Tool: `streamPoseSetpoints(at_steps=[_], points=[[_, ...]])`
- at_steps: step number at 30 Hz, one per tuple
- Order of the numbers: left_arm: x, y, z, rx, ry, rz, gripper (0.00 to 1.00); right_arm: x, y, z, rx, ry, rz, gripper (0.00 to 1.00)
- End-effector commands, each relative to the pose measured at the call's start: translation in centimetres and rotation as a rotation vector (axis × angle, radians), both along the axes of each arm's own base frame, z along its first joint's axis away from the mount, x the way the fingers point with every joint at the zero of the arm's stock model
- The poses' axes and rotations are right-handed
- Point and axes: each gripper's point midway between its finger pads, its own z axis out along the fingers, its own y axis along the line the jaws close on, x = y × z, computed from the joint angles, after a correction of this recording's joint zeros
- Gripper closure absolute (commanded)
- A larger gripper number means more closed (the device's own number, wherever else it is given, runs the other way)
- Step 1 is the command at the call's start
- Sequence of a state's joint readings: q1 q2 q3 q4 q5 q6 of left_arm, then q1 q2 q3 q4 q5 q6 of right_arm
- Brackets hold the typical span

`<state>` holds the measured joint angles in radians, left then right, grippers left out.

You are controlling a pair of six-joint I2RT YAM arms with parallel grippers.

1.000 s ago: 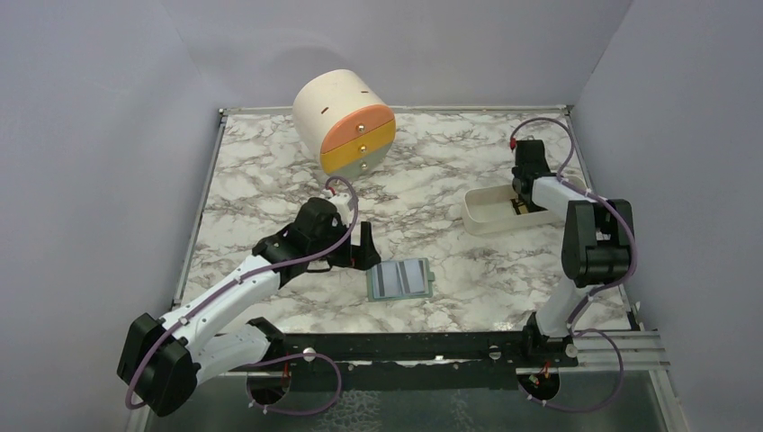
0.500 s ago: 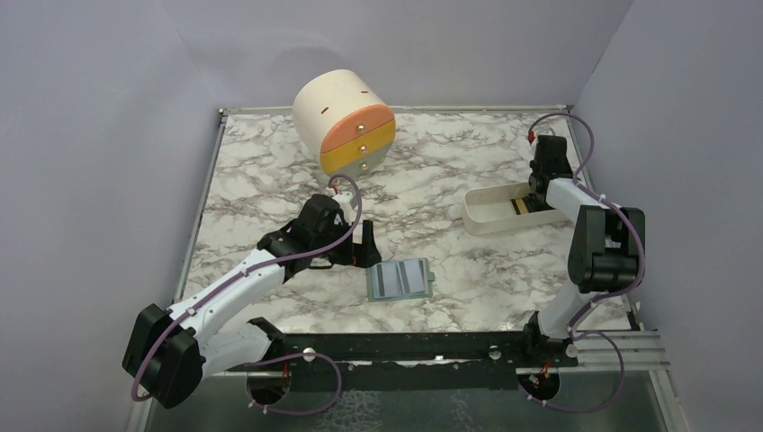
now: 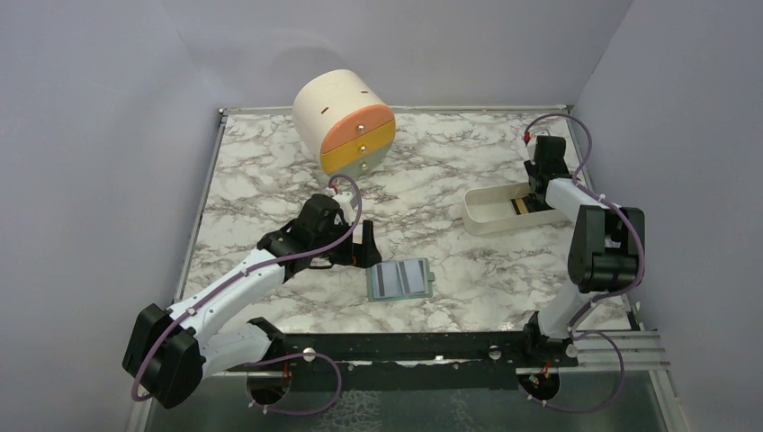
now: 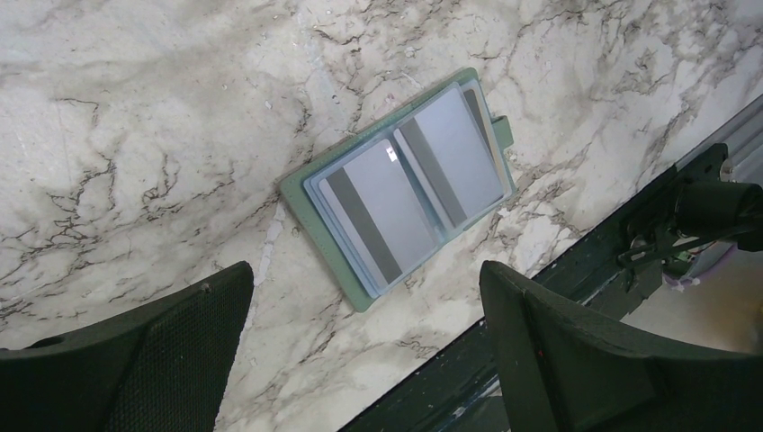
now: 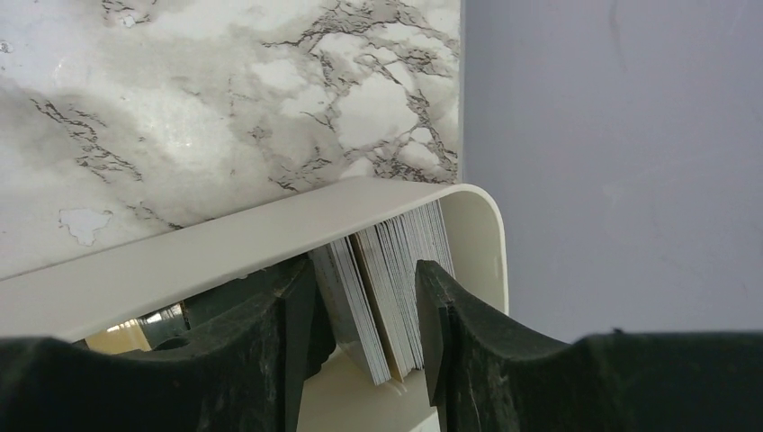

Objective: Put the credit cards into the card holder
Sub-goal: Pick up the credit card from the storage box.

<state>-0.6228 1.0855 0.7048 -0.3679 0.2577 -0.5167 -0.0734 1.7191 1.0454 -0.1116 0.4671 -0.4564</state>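
cards [image 5: 382,297] partly behind right tool [image 5: 364,270], tray [image 5: 225,252] cropped

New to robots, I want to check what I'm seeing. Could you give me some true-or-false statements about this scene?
The green wallet lies open on the table. True.
The left fingers grip the wallet. False: they stand wide open, holding nothing.
The right fingers flank a stack of cards in the white tray. True.
The drawer cylinder sits in the tray. False: it stands on the table, apart from it.

You see a glossy marble-pattern table [image 3: 270,171], a smooth plastic tray [image 5: 180,256], and shiny cards [image 4: 450,153] in a matt wallet [image 4: 292,187].
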Motion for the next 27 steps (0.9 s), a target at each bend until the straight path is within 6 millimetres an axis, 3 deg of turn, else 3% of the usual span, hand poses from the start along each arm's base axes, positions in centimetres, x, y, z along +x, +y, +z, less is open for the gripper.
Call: streamPoseSetpoints(at_steps=[1, 8, 12, 15, 27], points=[[0.4, -0.5, 1.1, -0.038, -0.026, -0.012, 0.01, 0.0, 0.1, -1.9, 0.023, 0.039, 0.001, 0.54], [0.2, -0.6, 1.2, -0.047, -0.023, -0.019, 0.01, -0.7, -1.4, -2.6, -0.064, 0.069, -0.05, 0.55], [0.2, -0.7, 1.3, -0.053, -0.026, -0.023, 0.01, -0.9, -2.4, -0.9, -0.135, 0.032, -0.079, 0.6], [0.2, -0.6, 1.3, -0.053, -0.03, -0.022, 0.01, -0.4, -2.1, 0.4, -0.118, -0.019, -0.069, 0.63], [-0.1, -0.4, 1.4, -0.054, -0.029, -0.024, 0.01, -0.4, -2.4, 1.4, -0.132, -0.038, -0.083, 0.73]])
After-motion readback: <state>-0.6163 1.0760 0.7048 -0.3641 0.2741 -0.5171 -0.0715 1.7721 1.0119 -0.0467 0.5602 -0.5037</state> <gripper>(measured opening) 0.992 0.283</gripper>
